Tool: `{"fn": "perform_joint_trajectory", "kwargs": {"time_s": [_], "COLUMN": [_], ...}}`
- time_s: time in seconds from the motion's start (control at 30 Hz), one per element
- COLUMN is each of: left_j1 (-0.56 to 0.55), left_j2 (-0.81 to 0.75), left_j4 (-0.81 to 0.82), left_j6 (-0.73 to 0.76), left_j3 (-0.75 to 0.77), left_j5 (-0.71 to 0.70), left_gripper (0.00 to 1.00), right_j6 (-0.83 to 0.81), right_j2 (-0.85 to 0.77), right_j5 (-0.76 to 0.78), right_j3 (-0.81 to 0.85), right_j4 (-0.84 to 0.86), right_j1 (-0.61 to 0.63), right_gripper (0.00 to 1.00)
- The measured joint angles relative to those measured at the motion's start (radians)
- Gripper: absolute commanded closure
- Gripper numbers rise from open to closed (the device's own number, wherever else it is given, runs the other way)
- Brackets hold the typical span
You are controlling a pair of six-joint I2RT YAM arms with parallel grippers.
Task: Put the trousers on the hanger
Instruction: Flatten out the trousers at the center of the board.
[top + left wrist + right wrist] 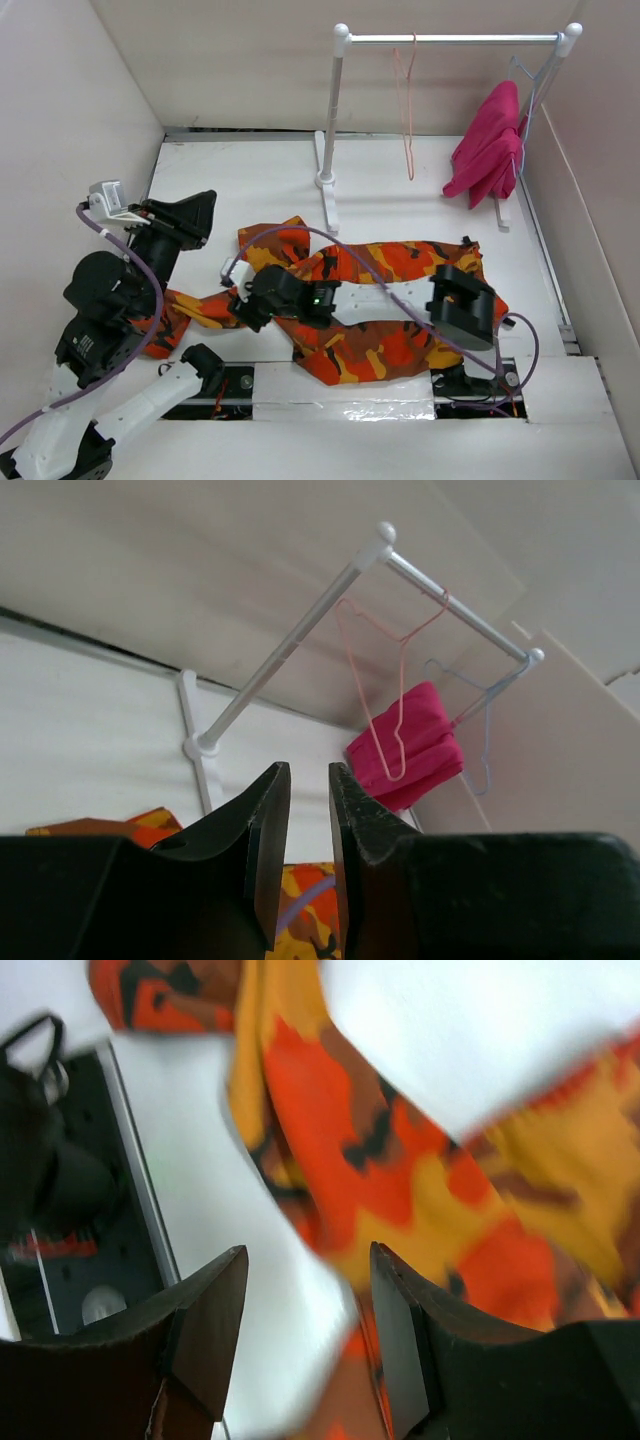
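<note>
The camouflage trousers [390, 310] lie spread flat on the white table in front of the rail. The salmon-pink hanger [408, 110] hangs empty from the rail, and also shows in the left wrist view [390, 710]. My right gripper [243, 305] is open and low over the trousers' left part; its wrist view is blurred and shows the gripper [305, 1260] empty, above the trousers' edge [370, 1140] and bare table. My left gripper [208, 213] is raised at the left, clear of the cloth. In its own view the left gripper [308, 770] is narrowly open and empty, pointing at the rail.
The white tube rail frame [450, 39] stands at the back. A magenta garment [490, 140] on a pale wire hanger [480, 730] hangs at its right end. White walls close in the left, back and right. The right arm's purple cable [350, 240] arcs over the trousers.
</note>
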Motion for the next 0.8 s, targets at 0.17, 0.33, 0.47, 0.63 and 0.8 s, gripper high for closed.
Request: {"fn": "perform_joint_trajectory", "kwargs": {"time_s": [0.17,0.33,0.47,0.63,0.8], "left_j1": [0.0,0.0,0.0,0.0,0.0], "left_j2": [-0.012,-0.018,-0.031,-0.039,-0.039], "left_j4": [-0.01,-0.044,-0.05,-0.05,-0.049], "left_j6": [0.026,0.05,0.065,0.077,0.082], "left_j3": [0.029,0.029,0.029,0.023,0.004], "left_j5": [0.014,0.015,0.01,0.005,-0.002], "left_gripper": [0.79,0.78,0.77,0.77,0.77], "right_j6": [-0.017,-0.023,-0.022,-0.011,0.005], "right_j2": [0.211,0.369,0.426,0.459,0.453], "right_j5": [-0.018,-0.034,-0.04,0.0,0.065], "right_j3": [0.166,0.297,0.35,0.393,0.39], "right_j4": [0.035,0.023,0.001,-0.014,-0.005], "right_j1": [0.028,0.04,0.04,0.039,0.035], "right_gripper": [0.45,0.45,0.45,0.84,1.0]}}
